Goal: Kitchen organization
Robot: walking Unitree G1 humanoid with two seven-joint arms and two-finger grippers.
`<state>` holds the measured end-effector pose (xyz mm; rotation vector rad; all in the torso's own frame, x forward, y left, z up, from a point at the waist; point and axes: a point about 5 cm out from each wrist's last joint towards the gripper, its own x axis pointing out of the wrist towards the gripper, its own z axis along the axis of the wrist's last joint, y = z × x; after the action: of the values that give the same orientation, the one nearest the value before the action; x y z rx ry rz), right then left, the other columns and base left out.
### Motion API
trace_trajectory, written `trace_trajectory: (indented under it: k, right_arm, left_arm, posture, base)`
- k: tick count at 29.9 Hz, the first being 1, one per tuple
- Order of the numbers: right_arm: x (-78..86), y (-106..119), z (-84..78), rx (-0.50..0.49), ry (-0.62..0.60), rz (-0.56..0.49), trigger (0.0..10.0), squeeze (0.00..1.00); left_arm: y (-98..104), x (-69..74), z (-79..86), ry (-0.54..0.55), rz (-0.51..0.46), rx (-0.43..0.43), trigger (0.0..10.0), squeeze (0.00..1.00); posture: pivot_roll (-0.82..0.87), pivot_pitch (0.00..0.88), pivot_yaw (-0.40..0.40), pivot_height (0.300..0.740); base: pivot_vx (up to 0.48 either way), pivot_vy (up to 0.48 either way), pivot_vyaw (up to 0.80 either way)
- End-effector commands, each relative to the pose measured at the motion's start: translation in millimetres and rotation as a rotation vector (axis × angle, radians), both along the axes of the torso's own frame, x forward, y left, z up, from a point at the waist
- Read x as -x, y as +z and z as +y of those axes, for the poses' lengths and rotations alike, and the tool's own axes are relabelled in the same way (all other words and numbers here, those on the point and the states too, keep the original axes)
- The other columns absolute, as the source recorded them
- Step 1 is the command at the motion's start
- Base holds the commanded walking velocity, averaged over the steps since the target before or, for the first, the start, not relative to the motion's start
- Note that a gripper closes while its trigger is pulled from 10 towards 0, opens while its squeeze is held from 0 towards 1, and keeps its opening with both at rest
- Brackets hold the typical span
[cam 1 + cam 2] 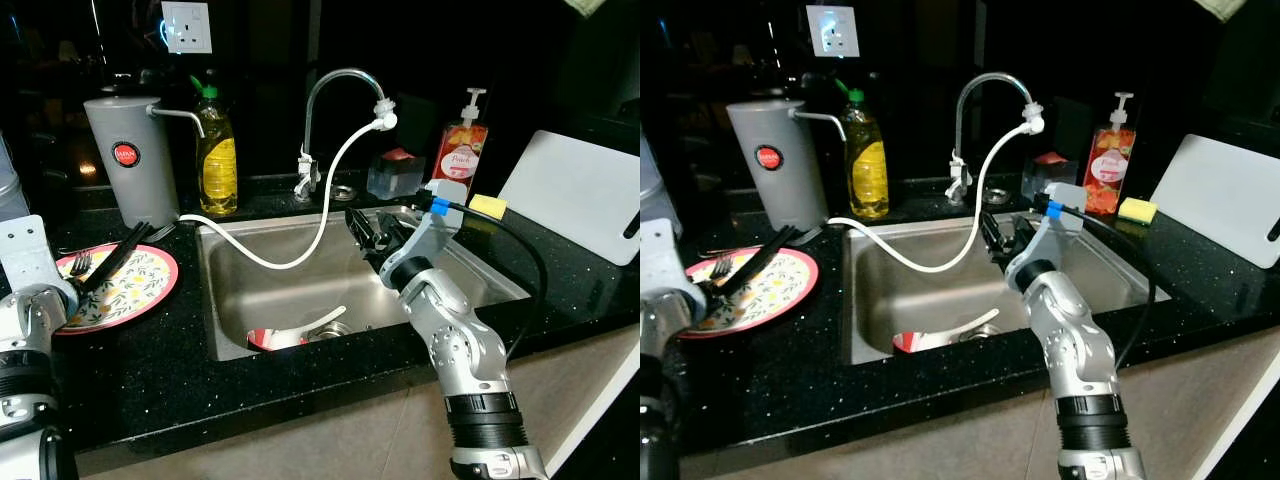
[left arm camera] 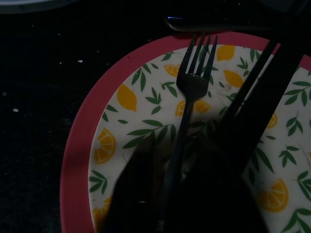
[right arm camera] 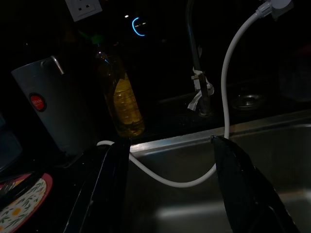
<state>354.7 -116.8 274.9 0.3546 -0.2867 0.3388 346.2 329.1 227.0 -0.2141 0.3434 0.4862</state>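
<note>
Left of the sink (image 1: 480, 262), on the black desk (image 1: 150, 370), lies the lemon-patterned plate (image 1: 140, 290) with a dark fork (image 2: 192, 92) and a pair of black chopsticks (image 1: 115, 258) resting across it. The left tool (image 2: 194, 204) sits low over the plate's near edge; in the wrist view its dark fingers flank the fork's handle, but the shade is too deep to tell whether they are spread or already pinching it. The right tool (image 3: 170, 194) hovers above the sink's basin, fingers spread wide and holding nothing, aimed toward the white hose (image 1: 330, 205) that loops down from the tap (image 1: 340, 90).

The step in hand looks like clearing cutlery off the plate. To do it well, the left tool should close on the fork's handle squarely, near its middle, so the thin metal does not pivot or slip out sideways. Lifting straight up first would keep the tines from dragging on the plate or knocking the chopsticks, which lie just beside the fork. Behind the plate stand a grey jug (image 1: 130, 155) and a yellow soap bottle (image 1: 216, 150), so any swing should head toward the sink, where a red-rimmed dish (image 1: 275, 338) already lies, and stay clear of the hose.
</note>
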Motion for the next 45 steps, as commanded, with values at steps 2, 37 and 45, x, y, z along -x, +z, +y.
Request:
trace_trajectory:
  k: [2, 37, 45]
  right_arm:
    - [2.0, 0.9, -2.9, -0.007, -0.005, 0.000, 10.0, 0.00]
    - [1.6, 2.5, -2.7, -0.011, -0.008, 0.000, 10.0, 0.00]
    - [1.5, 2.7, -2.6, -0.011, -0.005, 0.000, 10.0, 0.00]
  left_arm:
    - [-13.9, 0.8, -0.2, 0.008, 0.047, 0.034, 0.0, 0.00]
    - [-13.5, -0.3, 1.6, 0.005, 0.057, -0.022, 0.0, 0.00]
    - [-16.9, 1.3, 2.6, 0.015, 0.063, -0.014, 0.0, 0.00]
  posture:
    - [-0.04, 0.018, -0.027, 0.740]
    - [-0.04, 0.017, -0.028, 0.740]
    - [-0.04, 0.016, -0.032, 0.740]
  base:
    - [0.000, 0.000, 0.00]
    - [0.000, 0.000, 0.00]
    - [0.000, 0.000, 0.00]
